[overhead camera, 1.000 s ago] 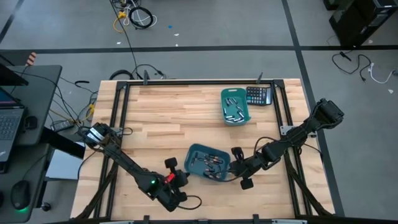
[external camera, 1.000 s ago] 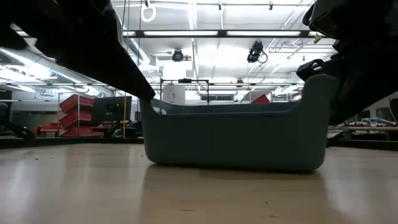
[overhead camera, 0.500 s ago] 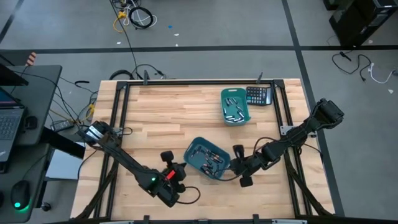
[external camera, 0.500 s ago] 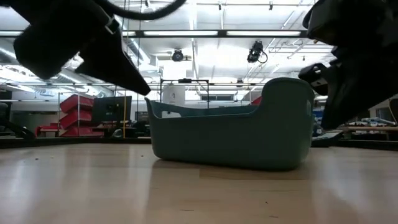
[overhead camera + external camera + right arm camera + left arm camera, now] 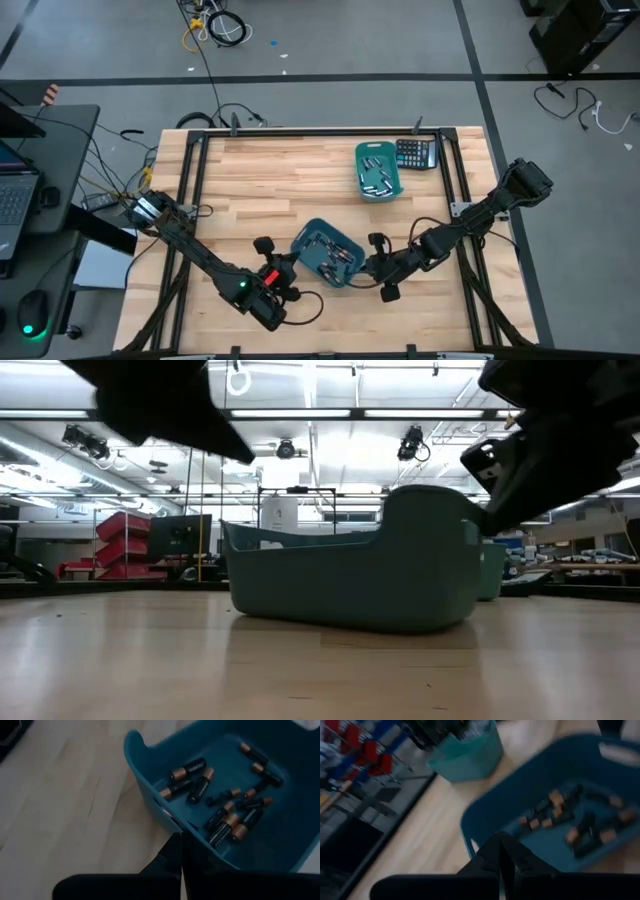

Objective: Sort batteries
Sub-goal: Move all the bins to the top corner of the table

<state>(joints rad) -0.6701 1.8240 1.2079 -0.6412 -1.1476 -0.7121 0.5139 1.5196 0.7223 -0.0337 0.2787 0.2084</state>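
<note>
We see both closed, empty grippers — left (image 5: 268,262), right (image 5: 375,258) — flanking a bin (image 5: 345,275) of batteries (image 5: 227,817), its contents hidden from table level.

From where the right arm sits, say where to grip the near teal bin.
Grip the near teal bin's upright rim wall, pinching it from above with one finger inside. The wall is thin and open-topped, facing the shut right gripper; the batteries lie on the floor, clear of it.

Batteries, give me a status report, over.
Both grippers shut: left, right, flanking near bin. Batteries inside it. Second bin by calculator. Nothing blocking.
</note>
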